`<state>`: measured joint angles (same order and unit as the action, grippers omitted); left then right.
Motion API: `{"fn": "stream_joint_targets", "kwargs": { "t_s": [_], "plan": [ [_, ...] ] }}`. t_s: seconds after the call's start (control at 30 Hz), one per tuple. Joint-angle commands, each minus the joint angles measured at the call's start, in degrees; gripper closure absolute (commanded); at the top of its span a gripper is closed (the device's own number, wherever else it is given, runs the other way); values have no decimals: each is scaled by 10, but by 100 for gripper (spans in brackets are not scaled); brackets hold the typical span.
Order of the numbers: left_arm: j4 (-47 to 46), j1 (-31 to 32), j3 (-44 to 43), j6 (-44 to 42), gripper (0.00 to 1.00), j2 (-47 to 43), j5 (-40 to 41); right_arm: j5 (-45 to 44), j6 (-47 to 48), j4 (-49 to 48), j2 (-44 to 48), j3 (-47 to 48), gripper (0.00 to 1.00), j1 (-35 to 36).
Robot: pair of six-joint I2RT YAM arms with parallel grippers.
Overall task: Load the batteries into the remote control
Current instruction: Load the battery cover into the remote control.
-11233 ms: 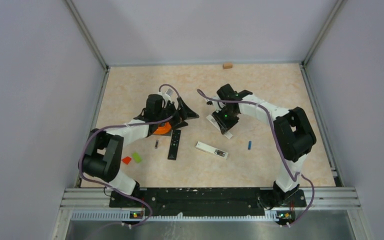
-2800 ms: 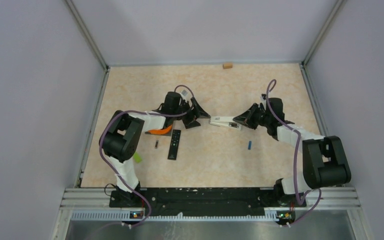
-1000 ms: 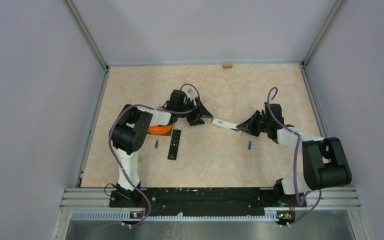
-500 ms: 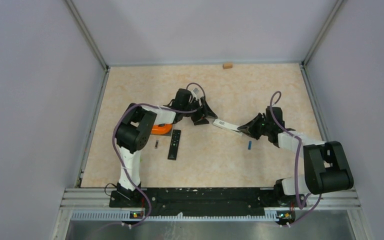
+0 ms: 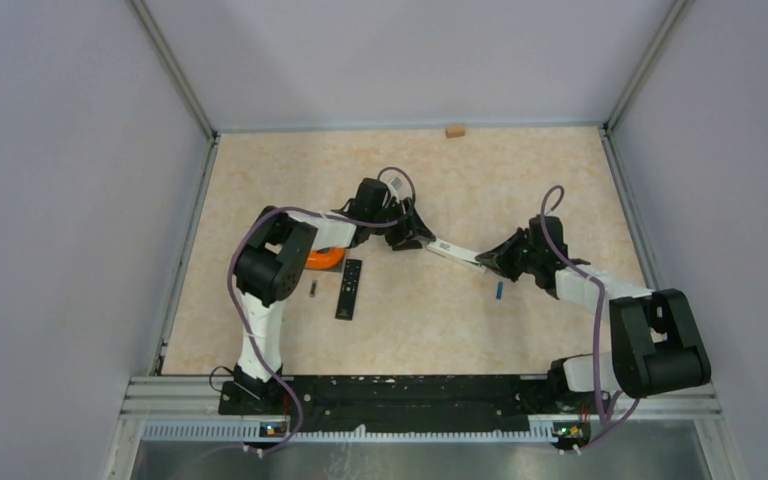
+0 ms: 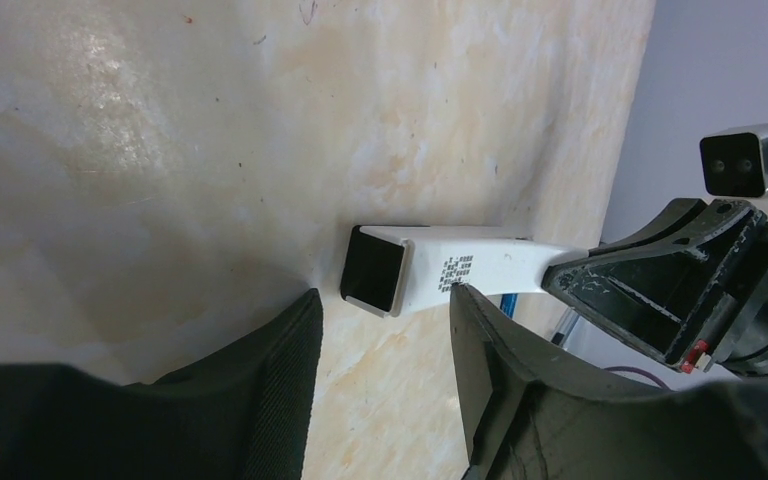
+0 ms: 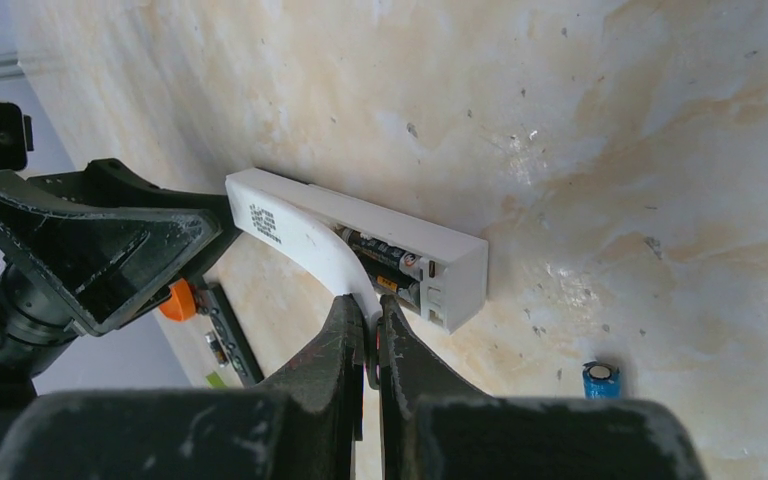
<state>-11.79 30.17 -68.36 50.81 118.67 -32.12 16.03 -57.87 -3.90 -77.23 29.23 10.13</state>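
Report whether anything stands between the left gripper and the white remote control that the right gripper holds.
Nothing visible does. The left gripper has its open fingers on either side of the dark end of the white rectangular remote control. The right gripper is shut on the other end.

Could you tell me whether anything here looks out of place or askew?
Yes: on the white remote, the battery cover curves up off the body, pinched in the right claw, leaving batteries exposed inside. A blue battery lies loose on the table beside it.
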Motion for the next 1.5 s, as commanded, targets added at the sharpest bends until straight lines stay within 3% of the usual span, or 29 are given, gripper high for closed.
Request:
{"fn": "stream_joint_targets", "kwargs": {
  "t_s": [0.0, 0.4, 0.5, 0.67, 0.87, 1.23, 1.47],
  "plan": [
    [42, 9, -14, -26, 47, 24, 16, -73, 19, 62, 2, -24, 100, 3],
    [73, 20, -35, -49, 56, 52, 26, -60, 27, 55, -5, -29, 100, 3],
    [98, 24, -41, -71, 62, 55, 44, -59, 28, 56, -4, -29, 100, 3],
    [170, 30, -58, -92, 61, 60, 56, -54, 42, 72, -1, -18, 100, 3],
    [234, 36, -72, -120, 61, 73, 97, -60, 57, 107, 15, 0, 78, 3],
    [247, 36, -73, -120, 62, 81, 115, -62, 78, 174, 57, 45, 61, -2],
    [243, 36, -72, -121, 62, 81, 113, -42, 87, 129, 30, 25, 56, -4]
  ]
}}
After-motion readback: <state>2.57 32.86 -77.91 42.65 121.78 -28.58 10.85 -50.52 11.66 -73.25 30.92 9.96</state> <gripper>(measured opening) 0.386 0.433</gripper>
